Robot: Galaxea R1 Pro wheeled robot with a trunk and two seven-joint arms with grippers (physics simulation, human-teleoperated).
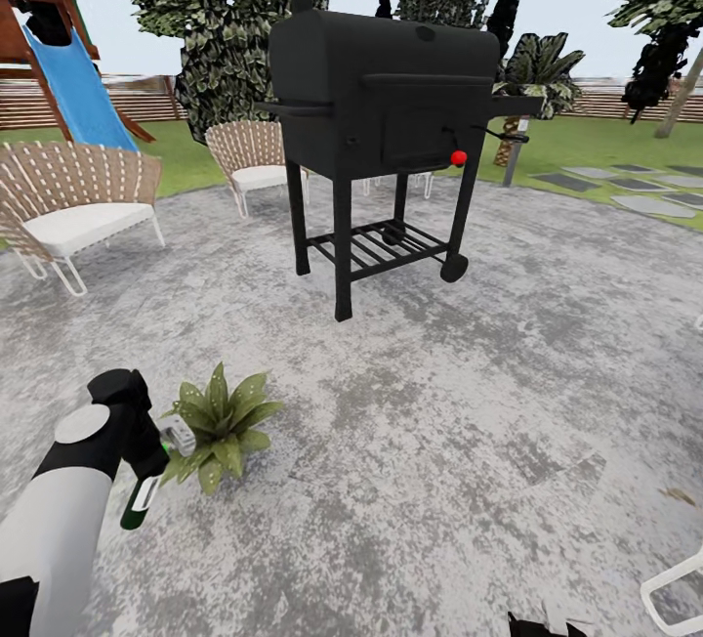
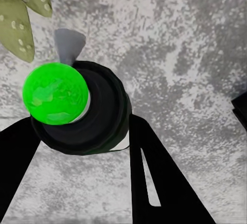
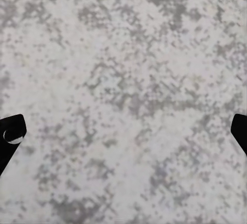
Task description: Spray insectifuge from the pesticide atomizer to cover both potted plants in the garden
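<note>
Grey mottled stone patio [image 1: 469, 403] is seen across the head view, with a tall black barbecue grill on four legs [image 1: 386, 109] standing toward its far side and two woven wicker chairs with white cushions [image 1: 73, 207] at the far left. Beyond them, a blue slide [image 1: 83, 90] and a brown slatted wooden fence [image 1: 146, 100] are visible. At lower left, a low potted plant with broad pointed green leaves [image 1: 223, 422] sits on the stone. Just beside it, the left gripper [image 1: 146, 481] is closed around the small slim dark pesticide atomizer with a greenish base [image 1: 140, 505].

Seen from the left wrist, the atomizer's round dark body and bright green end [image 2: 77, 105] are clamped between two black fingers [image 2: 159, 177], with the plant's speckled leaves [image 2: 23, 13] close by.

Seen from the right wrist, bare stone is shown, and the right gripper's [image 3: 123, 131] black fingertips [image 3: 10, 136] stand wide apart with nothing between them.
</note>
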